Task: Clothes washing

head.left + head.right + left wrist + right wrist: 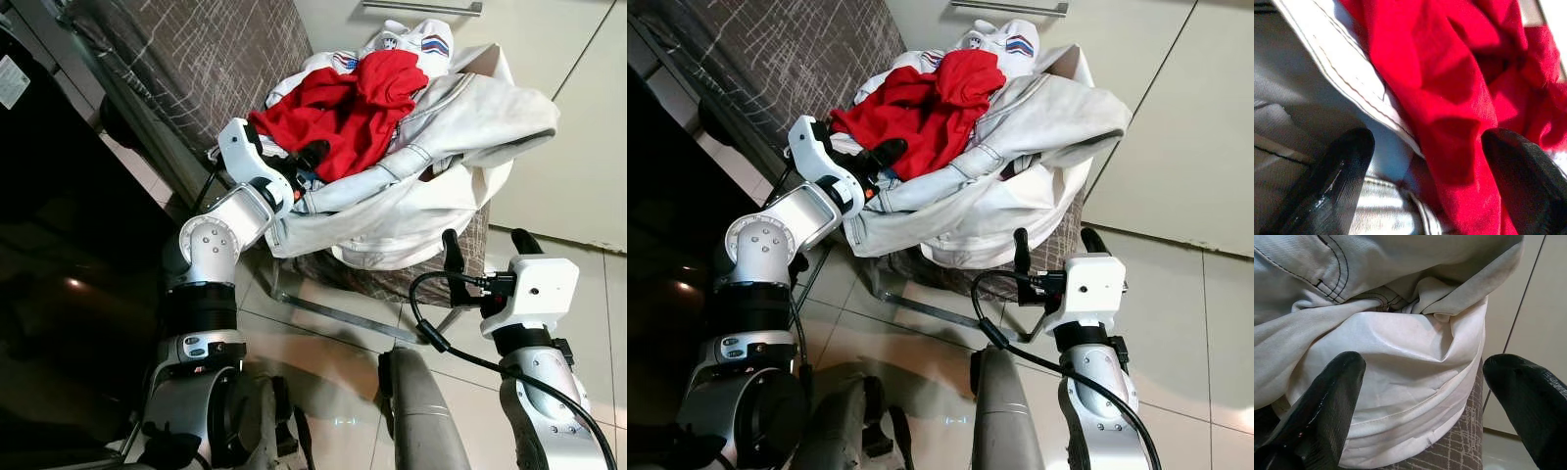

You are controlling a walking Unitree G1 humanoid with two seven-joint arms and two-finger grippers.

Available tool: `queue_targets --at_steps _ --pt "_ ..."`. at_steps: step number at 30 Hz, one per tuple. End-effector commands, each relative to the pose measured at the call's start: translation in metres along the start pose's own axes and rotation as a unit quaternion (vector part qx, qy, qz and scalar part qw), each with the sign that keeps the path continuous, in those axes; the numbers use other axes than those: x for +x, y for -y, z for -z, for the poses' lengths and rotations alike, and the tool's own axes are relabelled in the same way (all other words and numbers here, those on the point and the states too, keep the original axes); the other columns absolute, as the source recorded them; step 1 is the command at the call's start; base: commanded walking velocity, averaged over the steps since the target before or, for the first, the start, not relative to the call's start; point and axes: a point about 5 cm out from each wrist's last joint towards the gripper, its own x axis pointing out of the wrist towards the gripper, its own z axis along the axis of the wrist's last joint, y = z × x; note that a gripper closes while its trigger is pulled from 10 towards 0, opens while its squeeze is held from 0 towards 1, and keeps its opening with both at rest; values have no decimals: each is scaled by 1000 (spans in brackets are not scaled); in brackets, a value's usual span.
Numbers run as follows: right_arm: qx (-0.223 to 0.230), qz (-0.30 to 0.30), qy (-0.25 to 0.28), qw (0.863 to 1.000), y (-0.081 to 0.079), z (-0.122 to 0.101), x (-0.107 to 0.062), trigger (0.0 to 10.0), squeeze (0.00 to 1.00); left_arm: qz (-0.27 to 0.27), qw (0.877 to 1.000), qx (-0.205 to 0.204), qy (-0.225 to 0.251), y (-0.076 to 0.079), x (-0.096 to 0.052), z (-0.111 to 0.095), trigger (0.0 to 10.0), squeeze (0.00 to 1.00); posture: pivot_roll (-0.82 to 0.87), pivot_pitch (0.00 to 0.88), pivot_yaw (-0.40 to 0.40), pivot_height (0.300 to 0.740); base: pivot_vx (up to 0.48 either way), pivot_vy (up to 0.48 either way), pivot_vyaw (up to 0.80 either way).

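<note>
Laundry bag [411, 230]: we see a white bag on the grey chair [176, 59], near its front edge, full of clothes.
Red shirt [358, 108]: it lies on top of the pile, toward the left side of the bag.
Jacket [460, 122]: pale, it hangs over the right rim of the bag.
White garment [411, 39]: with red and blue stripes, at the back of the pile.
Left gripper [1425, 161]: we see its fingers apart, pushed into the pile, with red cloth and a pale seam between them; whether they grip, we cannot tell.
Right gripper [1422, 396]: fingers wide apart, holding nothing, just before the bag's front.
Floor [333, 362]: pale tiles.
</note>
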Motion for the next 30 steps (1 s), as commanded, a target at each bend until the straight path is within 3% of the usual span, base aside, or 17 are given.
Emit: queue_targets --at_steps 1,6,8,18,25,29,30 --pt "-2 1 0 1000 0 -1 -1 10000 0 56 997 -54 6 30 11 12 10000 0 -333 219 137 655 0 0 0" --pt "-2 2 0 1000 0 0 0 10000 0 85 994 -69 17 40 12 12 10000 0 -338 207 138 655 0 0 0" --pt "0 0 -1 1000 -2 1 1 10000 0 101 993 -56 1 48 15 23 10000 0 -336 205 138 655 0 0 0" --pt "1 -1 0 1000 -3 2 3 10000 0 100 994 -28 -25 46 21 43 10000 0 -335 200 137 655 0 0 0" --pt "2 -2 -1 1000 -4 2 4 10000 0 128 991 -37 -28 58 23 51 10000 0 -334 194 137 655 0 0 0" --pt "3 -5 1 1000 -7 3 6 10000 0 128 992 1 -23 58 30 58 10000 0 -333 192 136 655 0 0 0" --pt "4 -6 1 1000 -7 3 6 10000 0 120 992 10 -26 53 32 60 0 0 -330 192 136 655 0 0 0"
